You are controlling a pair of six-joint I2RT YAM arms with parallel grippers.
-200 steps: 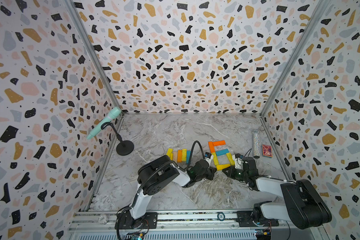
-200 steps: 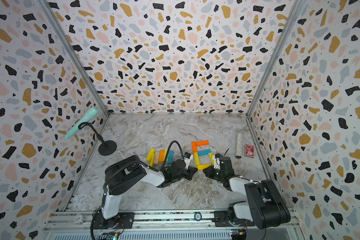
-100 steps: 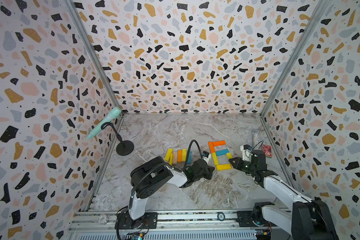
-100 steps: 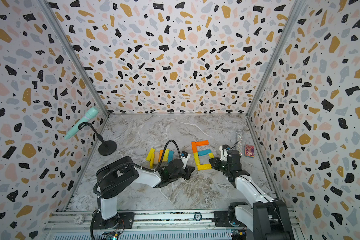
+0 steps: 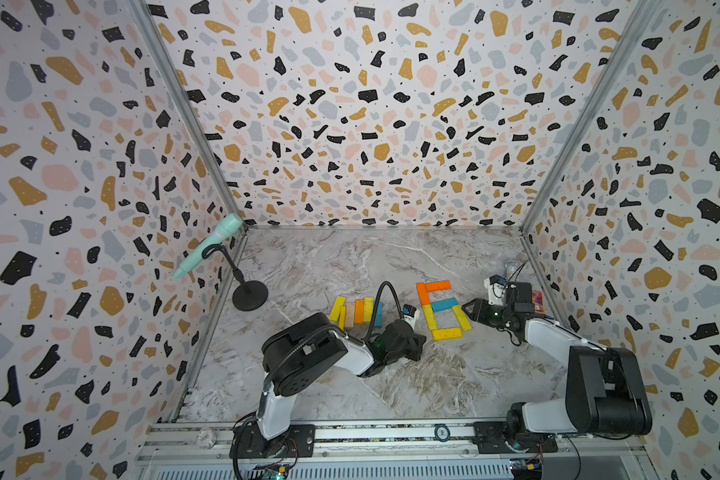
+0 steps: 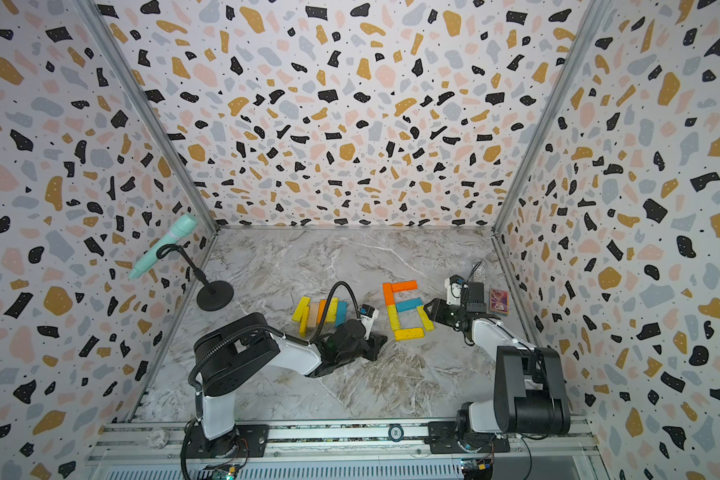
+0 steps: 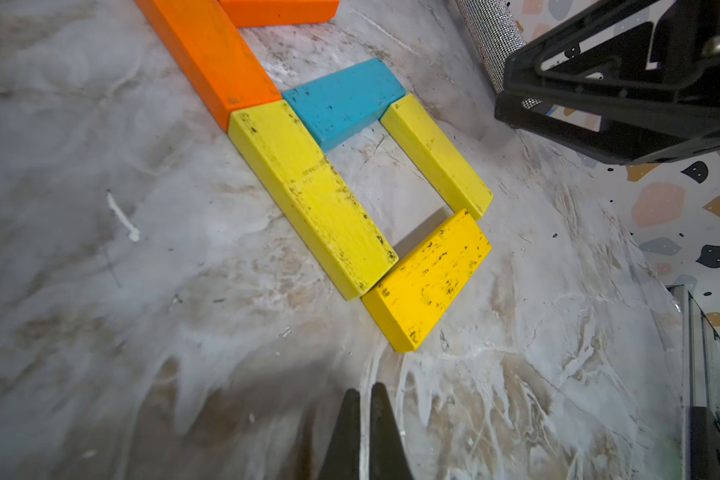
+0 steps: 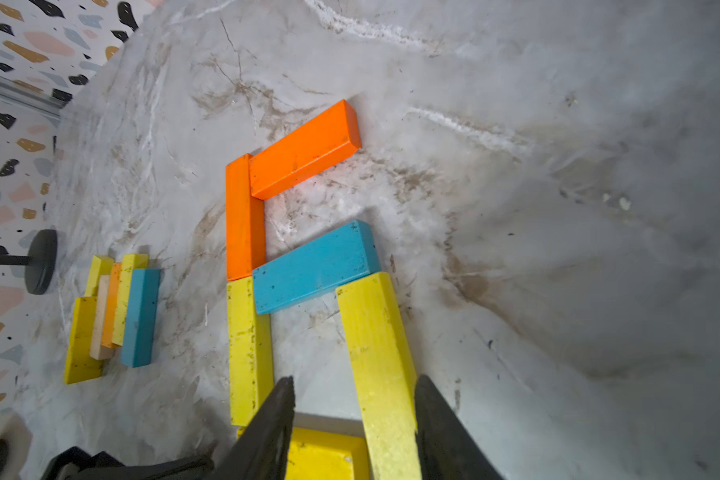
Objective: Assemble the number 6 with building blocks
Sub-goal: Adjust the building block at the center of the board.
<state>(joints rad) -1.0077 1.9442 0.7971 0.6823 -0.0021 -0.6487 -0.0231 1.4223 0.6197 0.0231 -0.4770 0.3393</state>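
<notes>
The building blocks form a 6 on the marble floor: two orange (image 5: 438, 286), one blue (image 5: 444, 304) and three yellow (image 5: 446, 333). Spare blocks (image 5: 356, 311) lie side by side to their left. My right gripper (image 8: 354, 380) is open and raised just to the right of the loop's right yellow block (image 8: 375, 332), which lies flat close to one finger. In both top views it sits at the figure's right edge (image 5: 470, 309) (image 6: 430, 309). My left gripper (image 7: 366, 388) is shut and empty, low on the floor just in front of the bottom yellow block (image 7: 427, 278).
A mint microphone (image 5: 208, 245) on a black stand (image 5: 249, 295) is at the left wall. A glittery tube (image 7: 491, 37) and a small red box (image 5: 537, 300) lie by the right wall. Patterned walls enclose three sides; a metal rail (image 5: 391, 434) runs along the front.
The right gripper has opened wide and let go of the yellow block at the loop's right side. Its arm has shifted back toward the right wall. The left gripper stayed shut.
</notes>
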